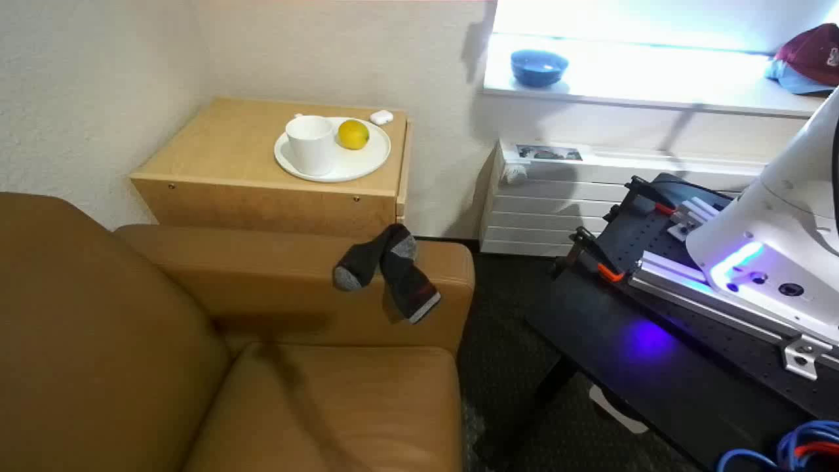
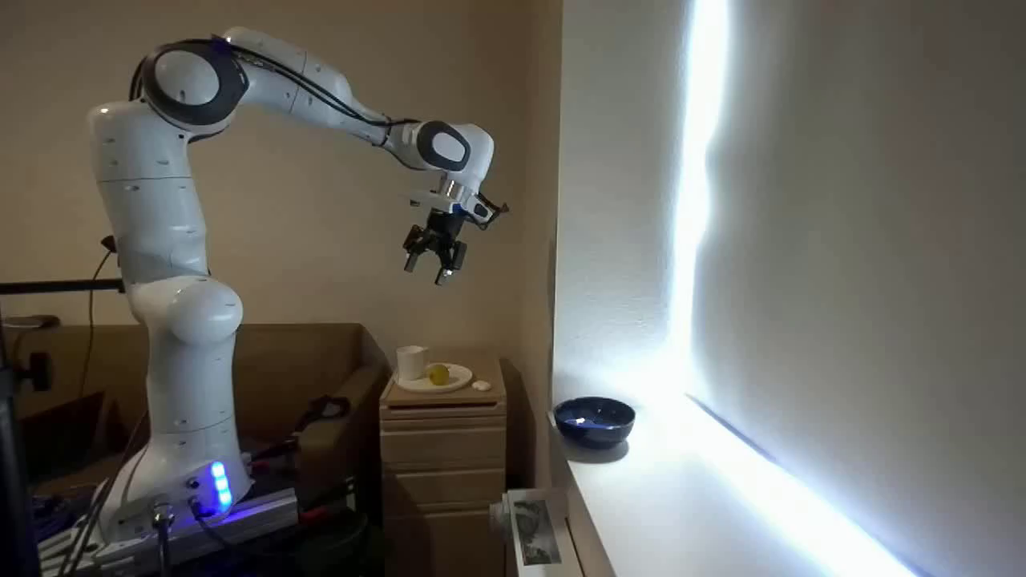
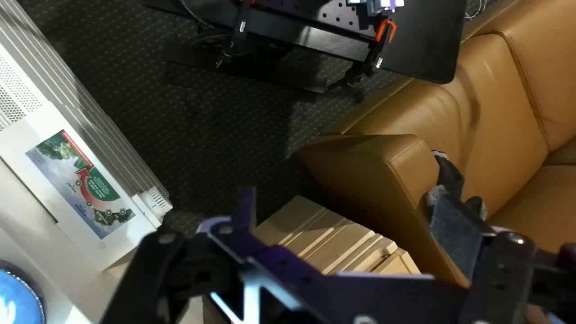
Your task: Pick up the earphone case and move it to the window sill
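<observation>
The earphone case [image 1: 381, 117] is a tiny white rounded case. It lies on the light wooden side table beside the rim of the white plate, at the table's right back in an exterior view. It also shows as a small white spot [image 2: 481, 385] in an exterior view. The window sill [image 1: 645, 78] is a bright white ledge, also seen along the lower right [image 2: 681, 497]. My gripper [image 2: 427, 270] is open and empty, pointing down, high above the side table. In the wrist view its jaws are apart at the bottom; the case does not show there.
The side table [image 1: 242, 141] holds a white plate [image 1: 354, 169] with a white mug [image 1: 311, 145] and yellow fruit [image 1: 353, 134]. A blue bowl [image 2: 595, 422] and a cap [image 1: 809, 56] are on the sill. A radiator [image 1: 537, 196] stands below. Socks [image 1: 393, 269] hang on the sofa arm [image 1: 275, 262].
</observation>
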Available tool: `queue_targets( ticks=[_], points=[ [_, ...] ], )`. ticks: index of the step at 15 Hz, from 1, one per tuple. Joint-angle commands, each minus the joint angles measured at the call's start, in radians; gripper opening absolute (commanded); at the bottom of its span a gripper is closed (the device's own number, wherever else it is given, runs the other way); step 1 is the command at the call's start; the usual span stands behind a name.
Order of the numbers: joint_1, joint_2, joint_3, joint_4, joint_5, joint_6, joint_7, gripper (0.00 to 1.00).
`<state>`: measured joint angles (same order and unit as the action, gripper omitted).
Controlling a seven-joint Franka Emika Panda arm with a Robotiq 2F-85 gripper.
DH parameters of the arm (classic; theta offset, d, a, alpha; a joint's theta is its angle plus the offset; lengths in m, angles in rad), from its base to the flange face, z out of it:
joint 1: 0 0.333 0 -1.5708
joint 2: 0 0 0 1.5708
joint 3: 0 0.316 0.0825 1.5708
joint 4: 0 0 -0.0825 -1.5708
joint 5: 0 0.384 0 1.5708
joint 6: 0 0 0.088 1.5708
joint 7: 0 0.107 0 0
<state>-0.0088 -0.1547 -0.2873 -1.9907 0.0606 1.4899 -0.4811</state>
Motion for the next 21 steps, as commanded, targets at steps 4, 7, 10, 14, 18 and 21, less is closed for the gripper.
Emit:
queue_targets(
  ticks=[4, 7, 10, 14, 18, 21],
  points=[
    [-0.018, -0.036, 0.093, -0.054, -0.03, 0.04, 0.004, 1.0],
    [-0.018, -0.061, 0.133, -0.059, -0.071, 0.046, -0.008, 1.0],
    [-0.02, -0.036, 0.139, -0.028, -0.051, 0.022, 0.002, 1.0],
    [-0.022, -0.037, 0.132, -0.036, -0.046, 0.027, 0.006, 1.0],
    [0.047, 0.076, 0.216, -0.035, 0.039, 0.069, 0.009, 1.0],
    [0.104, 0.236, 0.316, 0.05, 0.001, 0.027, 0.093, 1.0]
  ],
)
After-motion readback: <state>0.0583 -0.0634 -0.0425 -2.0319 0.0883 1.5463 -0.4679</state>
